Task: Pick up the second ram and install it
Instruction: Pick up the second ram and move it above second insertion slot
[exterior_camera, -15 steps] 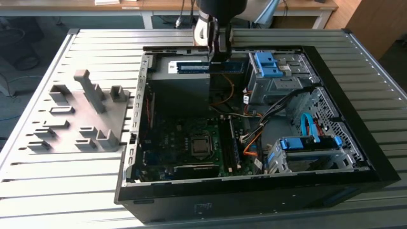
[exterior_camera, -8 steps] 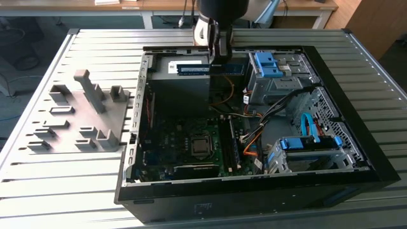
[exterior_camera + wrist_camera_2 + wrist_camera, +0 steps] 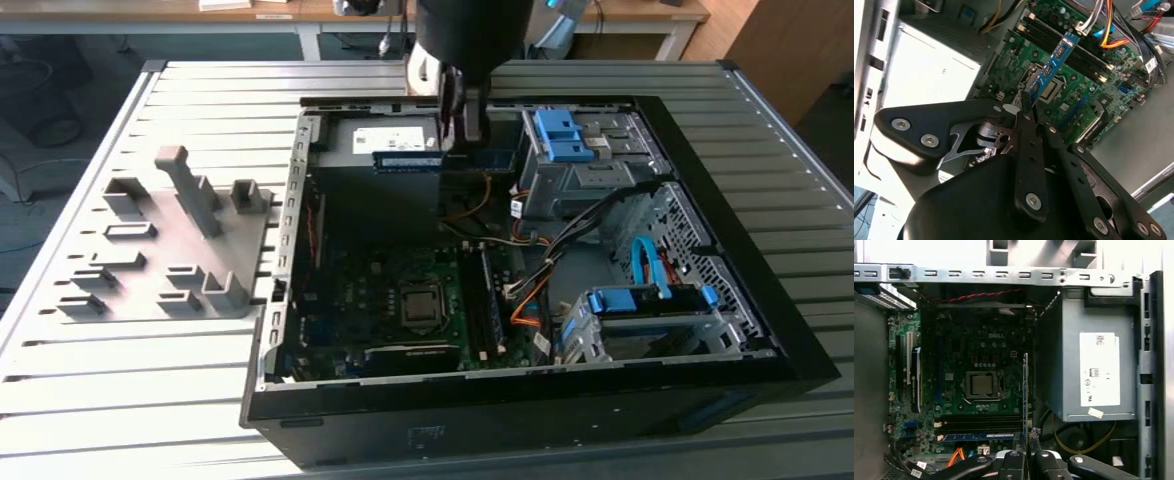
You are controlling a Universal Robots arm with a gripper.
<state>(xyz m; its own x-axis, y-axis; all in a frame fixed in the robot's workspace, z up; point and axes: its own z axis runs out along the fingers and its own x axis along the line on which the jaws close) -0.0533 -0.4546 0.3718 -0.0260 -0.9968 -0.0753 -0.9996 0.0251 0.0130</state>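
My gripper [image 3: 461,143] is shut on the second ram [image 3: 414,160], a long blue-green stick with a white label. It hangs level beside the power supply [image 3: 380,138] at the far side of the open computer case [image 3: 747,300]. In the second wrist view the ram [image 3: 1054,60] juts out from the black fingertips [image 3: 1025,102] over the motherboard [image 3: 1079,100]. The first wrist view has the ram [image 3: 1025,390] edge-on, above the gripper [image 3: 1030,436], beside the black memory slots [image 3: 979,419]. Another blue stick [image 3: 981,436] sits seated in one of those slots.
A gray holder plate with upright blocks [image 3: 160,240] lies on the slatted table at the exterior view's left. Inside the case are the processor socket [image 3: 982,384], bundled cables [image 3: 534,280], and blue drive brackets [image 3: 654,300]. The power supply [image 3: 1094,365] walls one side.
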